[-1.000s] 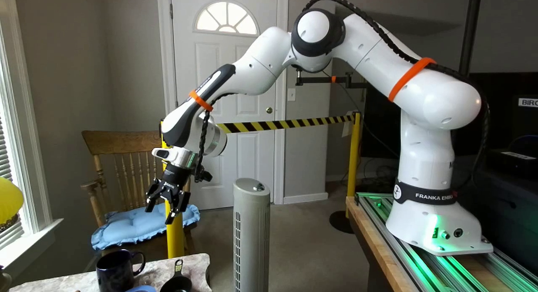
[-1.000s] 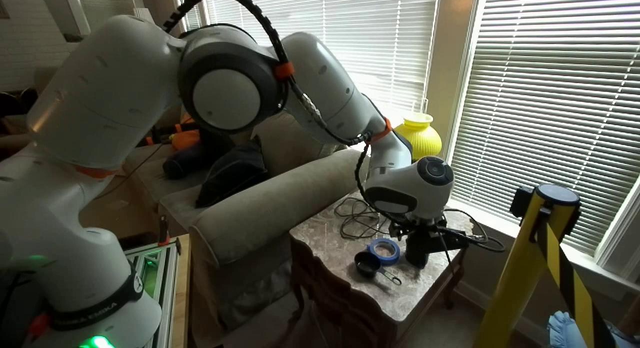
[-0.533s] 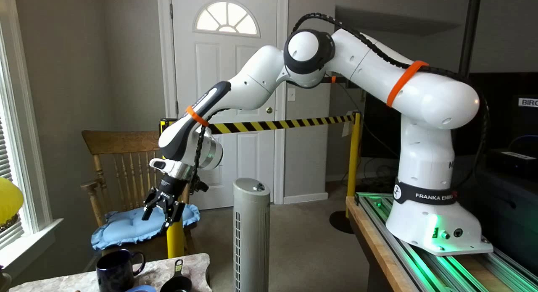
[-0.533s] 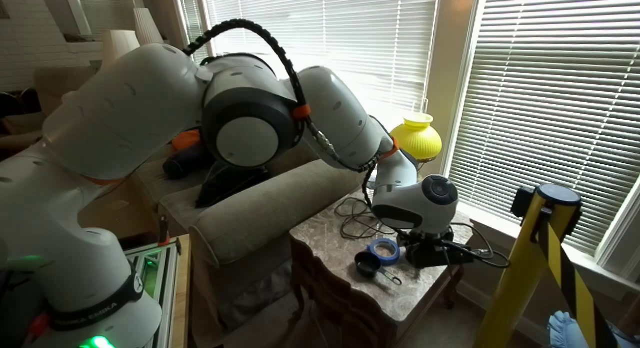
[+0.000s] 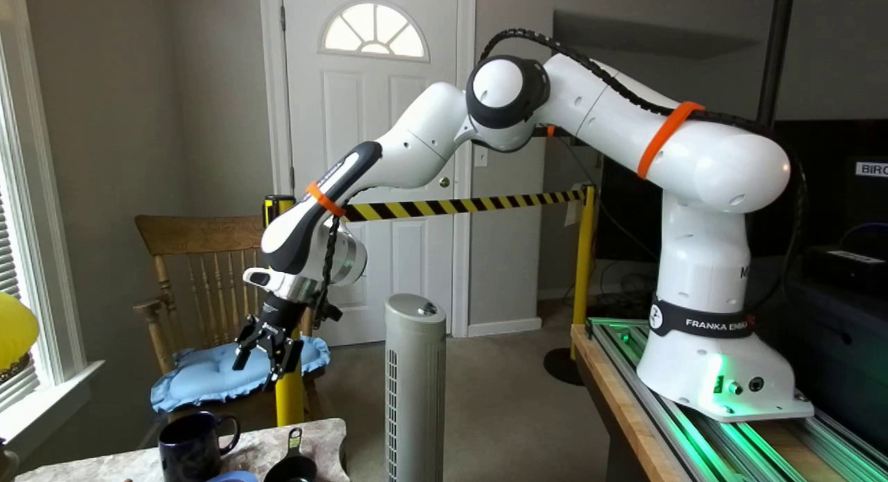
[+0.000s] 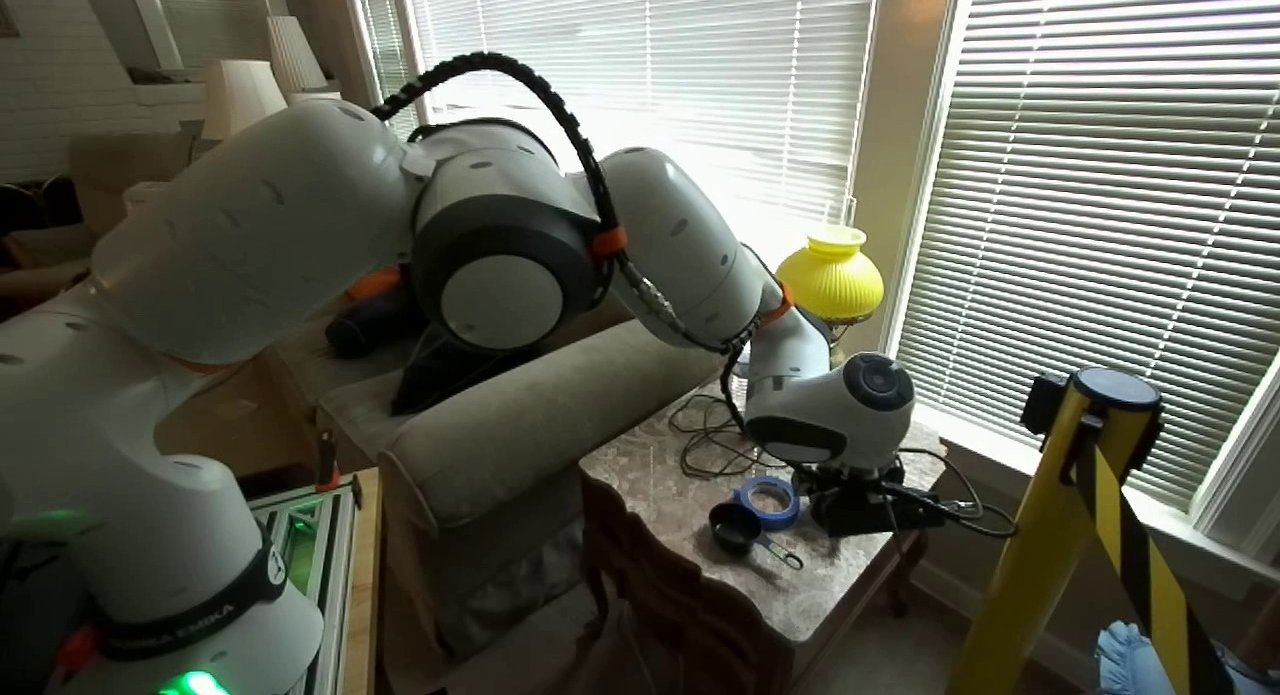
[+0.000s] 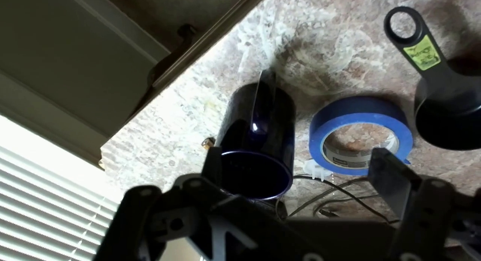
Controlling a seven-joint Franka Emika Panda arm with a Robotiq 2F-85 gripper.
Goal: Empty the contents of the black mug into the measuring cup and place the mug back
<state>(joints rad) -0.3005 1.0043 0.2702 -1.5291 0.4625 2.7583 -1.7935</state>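
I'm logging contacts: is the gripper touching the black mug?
Apart. In an exterior view, the gripper hangs above the black mug, with the blue cushion visible in the gap between them.

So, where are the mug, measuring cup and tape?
Mug [image 5: 189, 451], in an exterior view: outer wall.
Measuring cup [image 7: 440, 74], in the wrist view: handle.
Tape [image 7: 359, 105], in the wrist view: blue outer side.

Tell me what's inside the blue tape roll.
In the wrist view, tabletop and a printed inner core show inside the blue tape roll; a gripper finger covers the hole's lower right.
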